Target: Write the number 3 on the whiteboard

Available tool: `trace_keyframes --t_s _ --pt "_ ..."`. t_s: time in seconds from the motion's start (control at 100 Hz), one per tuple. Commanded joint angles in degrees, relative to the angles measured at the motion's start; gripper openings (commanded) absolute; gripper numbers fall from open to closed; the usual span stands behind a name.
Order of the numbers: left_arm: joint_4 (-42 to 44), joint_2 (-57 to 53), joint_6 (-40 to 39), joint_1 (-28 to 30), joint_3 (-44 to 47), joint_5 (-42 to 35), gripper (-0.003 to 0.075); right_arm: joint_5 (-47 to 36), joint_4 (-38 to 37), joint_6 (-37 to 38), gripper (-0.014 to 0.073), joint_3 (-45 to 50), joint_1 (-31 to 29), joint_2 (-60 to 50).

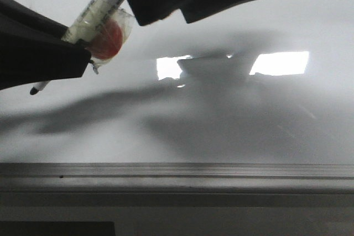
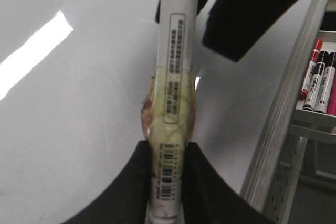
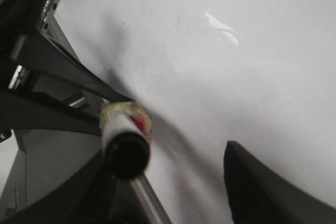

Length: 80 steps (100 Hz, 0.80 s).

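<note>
Left claw (image 2: 168,182) pinches a white marker (image 2: 176,77) between its 2 fingers — right claw (image 3: 173,182) spread, empty, over the whiteboard (image 1: 232,131).

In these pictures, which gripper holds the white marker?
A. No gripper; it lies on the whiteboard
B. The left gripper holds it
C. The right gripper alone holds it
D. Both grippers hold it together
B: in the left wrist view the left gripper is shut on the marker, while the right gripper stands open beside it.
</note>
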Motion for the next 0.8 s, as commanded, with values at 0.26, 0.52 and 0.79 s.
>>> trace_keyframes --t_s 0.26,0.52,0.79 --pt "0.9 -0.4 -0.1 -0.4 -1.4 -3.2 -0.0020 -1.1 1.3 -1.5 0.0343 -6.8 3.4 3.8" --pt "0.9 -0.4 -0.1 -0.4 -1.4 -3.5 -0.0020 -1.0 1.3 -1.4 -0.0066 -6.8 3.3 3.8" --pt "0.1 -1.2 -0.4 -0.4 -1.4 -2.4 0.0310 -1.4 -1.2 -1.5 -0.0064 -6.9 3.1 3.8"
